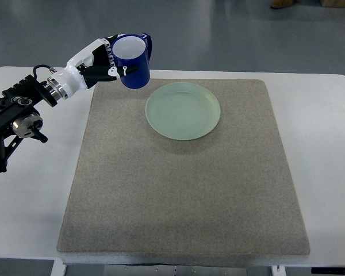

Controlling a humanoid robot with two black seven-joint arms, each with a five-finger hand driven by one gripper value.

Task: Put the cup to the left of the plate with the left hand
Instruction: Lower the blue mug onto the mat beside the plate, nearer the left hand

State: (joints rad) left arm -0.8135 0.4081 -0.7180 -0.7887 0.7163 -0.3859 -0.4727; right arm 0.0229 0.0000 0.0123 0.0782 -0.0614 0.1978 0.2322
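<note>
The left hand (106,60) has its fingers wrapped tight around the blue mug (131,62), which looks empty and hangs up and to the left of the empty green plate (183,110), so the mug probably isn't put down yet.

Blue cup (132,61) in left hand (106,64) beside plate (183,110)

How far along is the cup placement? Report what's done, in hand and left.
Done: the left hand has grasped the blue mug, fingers wrapped round its side. In hand: the mug is held upright near the grey mat's far left corner, up and left of the pale green plate. Left: set it down on the mat left of the plate, then release.
</note>
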